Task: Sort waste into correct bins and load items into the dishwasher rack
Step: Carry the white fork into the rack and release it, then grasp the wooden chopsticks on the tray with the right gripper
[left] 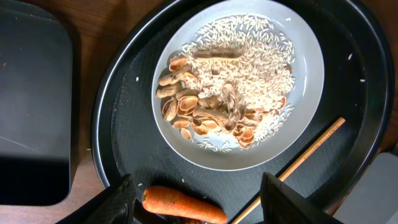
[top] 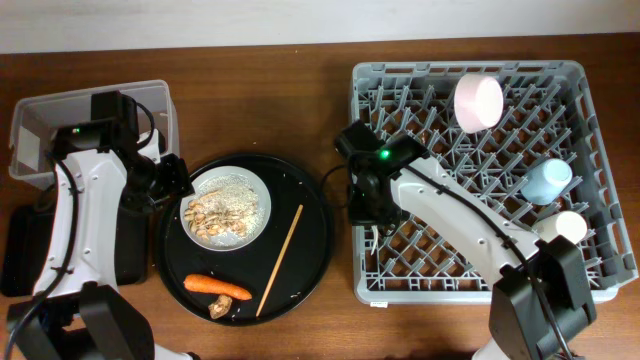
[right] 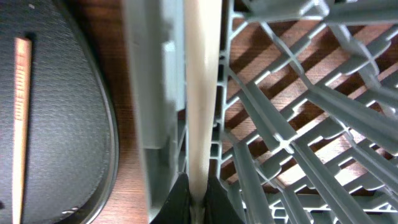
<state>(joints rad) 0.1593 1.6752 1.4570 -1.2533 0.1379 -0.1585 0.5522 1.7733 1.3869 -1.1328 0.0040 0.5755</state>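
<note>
My right pincer is pinched on a slim pale handle that I take for the fork; its tines are out of sight. The handle runs away from the fingers close along the inside of the left wall of the rack. I cannot tell whether the two touch. From overhead, that pincer sits at the rack's left edge, about midway along it. Deeper in the rack, the bowl is tipped on its side near the far edge. The blue cup and cream cup sit toward the right side.

My left pincer is spread wide with nothing in it, hovering over the left part of the round tray. Between its fingers I see the carrot on the near part of that tray. Beyond it lies the plate, with rice and brown scraps heaped on it. The chopstick lies loose on the round tray, right of the plate. The black tray is just left of the round tray. The tub stands at the far left, partly hidden by my arm.

Everything rests on a dark brown wooden worktop, which also shows through the rack's grid. A pale wall borders its far edge.
</note>
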